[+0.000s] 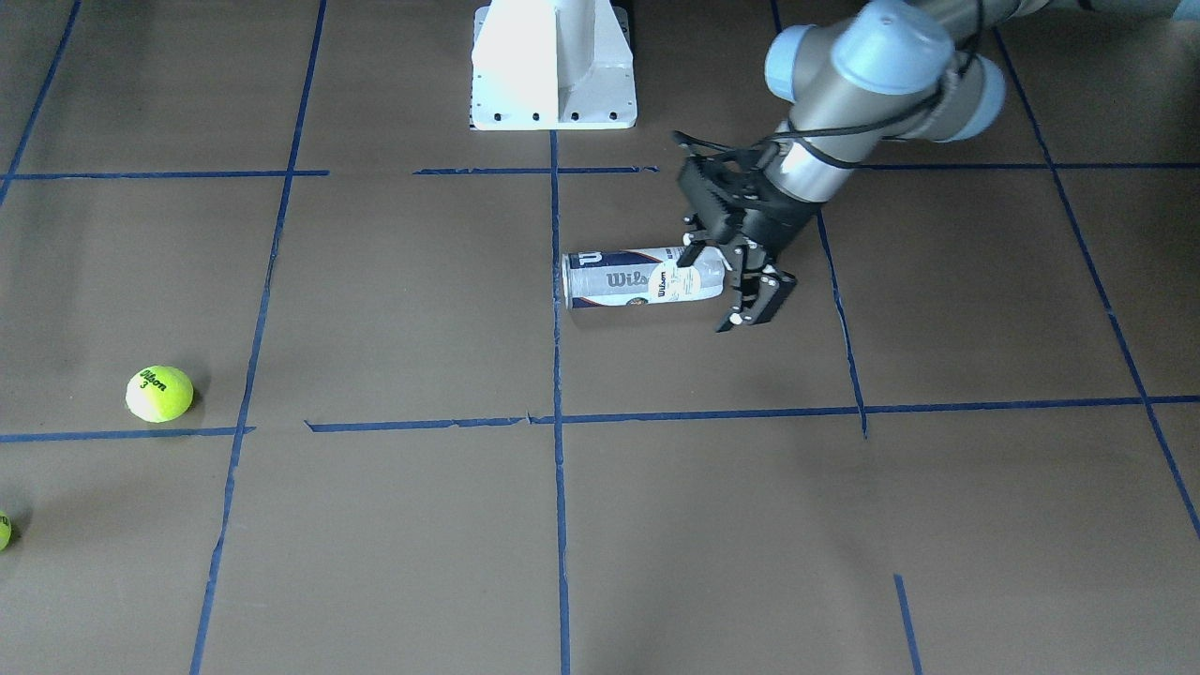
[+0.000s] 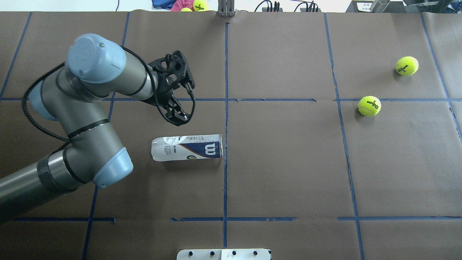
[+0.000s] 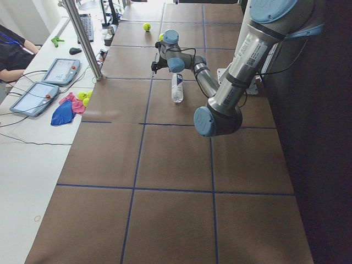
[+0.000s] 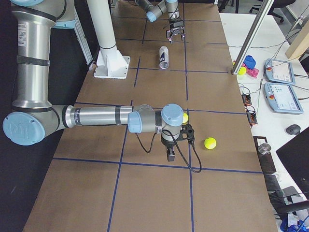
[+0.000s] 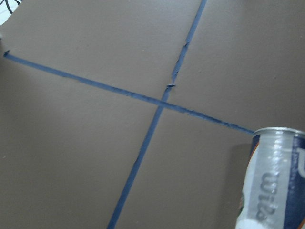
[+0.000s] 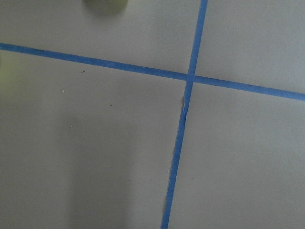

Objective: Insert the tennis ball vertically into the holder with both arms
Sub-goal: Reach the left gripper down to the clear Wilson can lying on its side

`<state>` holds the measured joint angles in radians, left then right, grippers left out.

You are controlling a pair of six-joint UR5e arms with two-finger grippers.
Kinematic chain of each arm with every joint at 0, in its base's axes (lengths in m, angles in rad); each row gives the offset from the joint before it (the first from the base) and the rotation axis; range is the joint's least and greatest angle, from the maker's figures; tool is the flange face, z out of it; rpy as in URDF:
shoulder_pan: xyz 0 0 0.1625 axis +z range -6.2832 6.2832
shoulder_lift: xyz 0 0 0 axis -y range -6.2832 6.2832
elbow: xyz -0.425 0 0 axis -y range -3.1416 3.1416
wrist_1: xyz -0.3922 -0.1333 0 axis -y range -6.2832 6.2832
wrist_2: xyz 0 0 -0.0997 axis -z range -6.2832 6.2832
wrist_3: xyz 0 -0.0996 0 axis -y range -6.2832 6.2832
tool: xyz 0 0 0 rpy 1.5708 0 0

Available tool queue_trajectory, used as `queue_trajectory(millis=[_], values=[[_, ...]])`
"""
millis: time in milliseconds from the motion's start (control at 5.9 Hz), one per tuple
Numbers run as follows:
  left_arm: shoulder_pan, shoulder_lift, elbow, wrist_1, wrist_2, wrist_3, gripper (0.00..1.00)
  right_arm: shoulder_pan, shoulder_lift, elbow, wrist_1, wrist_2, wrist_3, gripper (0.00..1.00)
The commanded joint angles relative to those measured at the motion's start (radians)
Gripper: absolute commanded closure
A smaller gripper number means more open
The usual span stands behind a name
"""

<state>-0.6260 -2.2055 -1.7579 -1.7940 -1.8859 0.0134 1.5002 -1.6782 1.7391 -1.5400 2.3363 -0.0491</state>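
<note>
Holder (image 2: 187, 147) flat on desk (image 2: 288, 162)
Clear, white-navy Wilson label — near wide-open left jaws; right jaws: wide open, empty.

The can (image 4: 164, 57) lay at upper centre; mid-frame the right gripper (image 4: 169, 155) pointed down, one tennis ball (image 4: 210, 142) to its right.

One camera is facing the white pedestal (image 1: 553, 66) across the table (image 1: 394, 309), looking steeply down. Another is looking down from behind it. Two are looking along the table from its ends. Both wrist cameras are sitting close above it. All but the right wrist view are sharing the can (image 1: 628, 278).
</note>
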Motion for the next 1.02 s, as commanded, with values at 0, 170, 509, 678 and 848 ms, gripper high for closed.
queue_trajectory(millis=[0, 170, 509, 678, 848], values=[[0.122, -0.155, 0.021, 0.292, 0.140, 0.076, 0.00, 0.000, 0.000, -0.003, 0.000, 0.000, 0.000, 0.00], [0.173, -0.193, 0.029, 0.406, 0.209, 0.133, 0.00, 0.000, 0.000, -0.004, 0.000, 0.000, 0.000, 0.00], [0.219, -0.250, 0.139, 0.450, 0.267, 0.143, 0.00, 0.000, -0.002, -0.006, 0.000, 0.002, 0.000, 0.00], [0.230, -0.258, 0.165, 0.449, 0.283, 0.143, 0.00, 0.000, -0.002, -0.007, 0.000, 0.000, -0.002, 0.00], [0.230, -0.257, 0.185, 0.447, 0.283, 0.143, 0.00, 0.000, -0.002, -0.010, 0.000, 0.002, -0.002, 0.00]])
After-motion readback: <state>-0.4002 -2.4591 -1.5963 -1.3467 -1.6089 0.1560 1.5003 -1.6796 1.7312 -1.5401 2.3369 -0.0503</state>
